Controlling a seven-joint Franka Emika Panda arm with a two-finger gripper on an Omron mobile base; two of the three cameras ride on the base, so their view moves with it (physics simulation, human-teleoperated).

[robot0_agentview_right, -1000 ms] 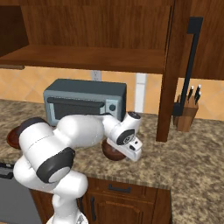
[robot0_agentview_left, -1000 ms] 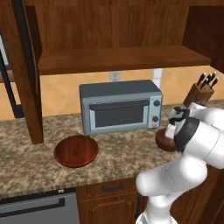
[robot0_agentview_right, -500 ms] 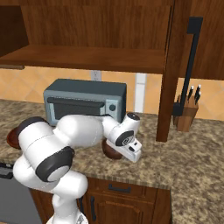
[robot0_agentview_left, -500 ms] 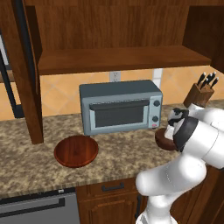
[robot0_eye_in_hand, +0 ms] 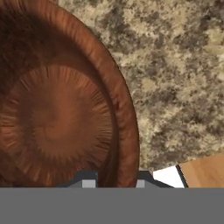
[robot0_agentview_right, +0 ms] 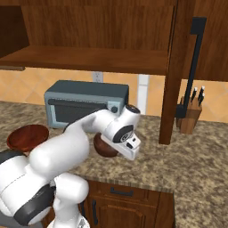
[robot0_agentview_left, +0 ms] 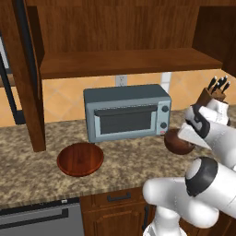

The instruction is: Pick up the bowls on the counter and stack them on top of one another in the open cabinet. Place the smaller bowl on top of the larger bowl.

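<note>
While straddling the rim of the small bowl [robot0_eye_in_hand: 57, 118], held up off the counter, gripper [robot0_eye_in_hand: 116, 183] sits low over it, one dark tip [robot0_eye_in_hand: 87, 180] inside the wall and one outside, rim between them; already pinched, though just the tip ends show. Small bowl is held above the granite to the right of the toaster oven [robot0_agentview_left: 126, 112], near the counter's front edge, partly hidden by the white wrist in both base views. Best done, by this reading, by keeping firm hold of the rim, lifting straight up without tilting, and clearing the oven's top before swinging toward the cabinet [robot0_agentview_left: 124, 62]. Worth noting the order: large bowl [robot0_agentview_left: 80, 159] lies well apart to the left on the counter, and needs to reach the shelf first, so carrying the small one now likely means parking it aside up there. Small bowl: deep, rounded, dark brown wood with fine radial grain and a flat round floor, thick smooth rim. Large bowl: wide, shallow, reddish-brown, plate-like, low rim. Counter: speckled brown and beige stone. Cabinet: dark wood, long flat shelf, door open. Knife block [robot0_agentview_left: 213, 94] stands at far right.
</note>
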